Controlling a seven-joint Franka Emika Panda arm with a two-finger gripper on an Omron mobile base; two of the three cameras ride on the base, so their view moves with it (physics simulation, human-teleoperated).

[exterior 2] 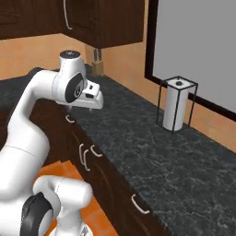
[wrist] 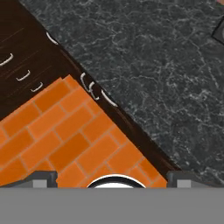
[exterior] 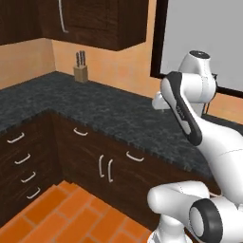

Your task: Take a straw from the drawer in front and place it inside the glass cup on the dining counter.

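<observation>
Hovering high over the closed drawer

Gripper [wrist: 112, 178] hangs above the counter edge, looking down, probably to survey before reaching; its 2 fingers [wrist: 43, 177] stand wide apart, holding nothing. The drawer [exterior: 137, 160] is shut, its front running along the black granite counter [exterior: 109, 114]. The straw presumably lies inside, so its direction cannot be told.

Walls: you face peach walls [exterior: 28, 59] with a dark-framed window [exterior 2: 193, 46].
Counter: black granite [exterior: 95, 107], L-shaped, over dark cabinets [exterior: 90, 161].
Floor: orange brick [wrist: 65, 135].
Extras: knife block [exterior: 81, 71], paper towel roll [exterior 2: 176, 108].
</observation>
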